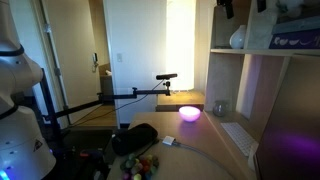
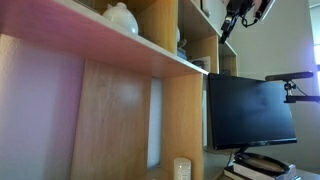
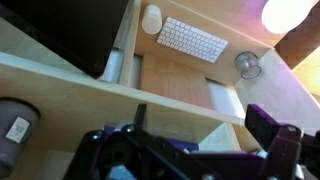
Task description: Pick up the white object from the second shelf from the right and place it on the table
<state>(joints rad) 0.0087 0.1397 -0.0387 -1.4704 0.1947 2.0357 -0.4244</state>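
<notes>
A white rounded object [image 1: 237,38] stands on an upper shelf of the pale wooden shelving unit in an exterior view. A white rounded object [image 2: 120,17] also stands on the shelf board close to the camera; I cannot tell if it is the same one. My gripper [image 1: 228,8] hangs high above the shelf, at the top edge of both exterior views [image 2: 240,15]. In the wrist view my gripper [image 3: 200,135] is open and empty, looking down over a shelf board [image 3: 120,85] onto the table [image 3: 180,75].
On the table lie a white keyboard [image 3: 190,40], a white candle [image 3: 151,19], a small glass jar and a glowing lamp [image 1: 189,113]. A black monitor [image 2: 250,110] stands under the shelves. A grey cylinder [image 3: 15,125] sits at the left.
</notes>
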